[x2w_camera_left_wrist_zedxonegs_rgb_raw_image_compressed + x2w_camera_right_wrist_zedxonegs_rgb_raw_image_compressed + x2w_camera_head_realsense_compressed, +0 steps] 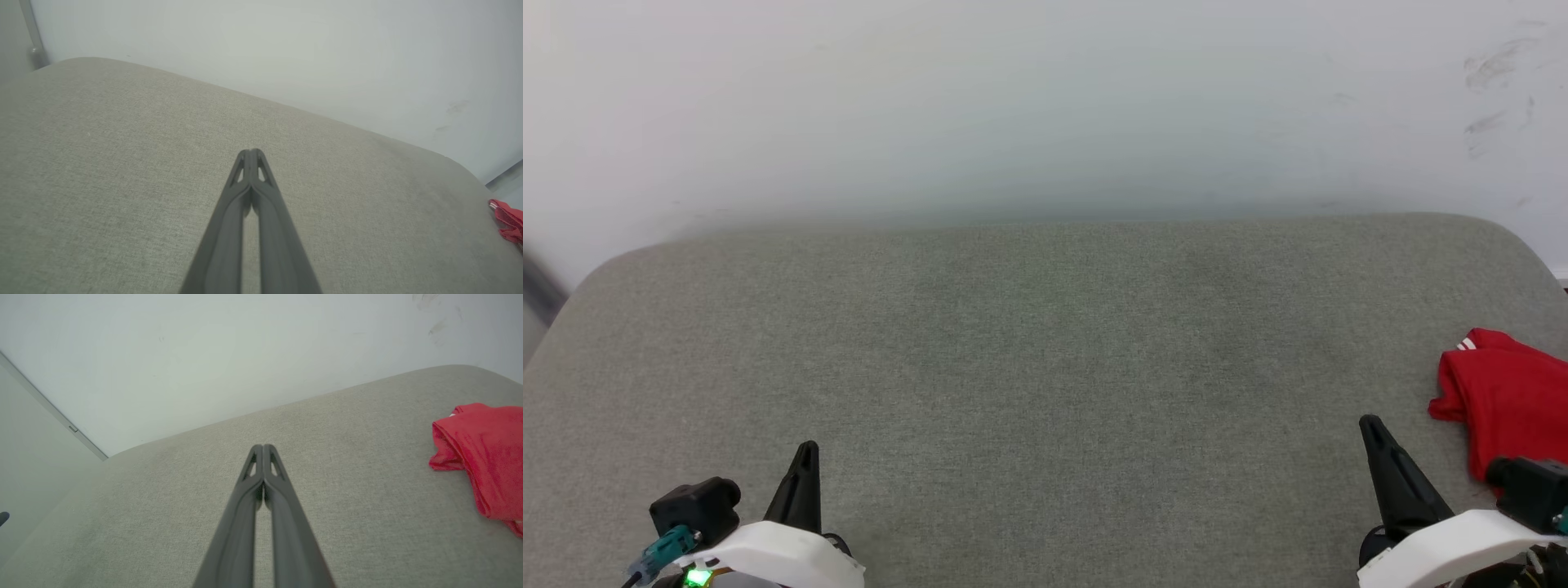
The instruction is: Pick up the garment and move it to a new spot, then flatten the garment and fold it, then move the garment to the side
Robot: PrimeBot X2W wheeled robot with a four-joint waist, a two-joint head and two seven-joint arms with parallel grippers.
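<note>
Red shirt (1507,396), bunched at frame's right edge, looks soft and limp, so I'd pinch a raised fold; my left gripper (807,449) and right gripper (1369,425) are pressed together, empty.

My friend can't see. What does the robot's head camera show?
A crumpled red garment lies at the right edge of a grey cushioned surface by a white wall. The left gripper and right gripper sit shut and empty at the bottom corners.
</note>
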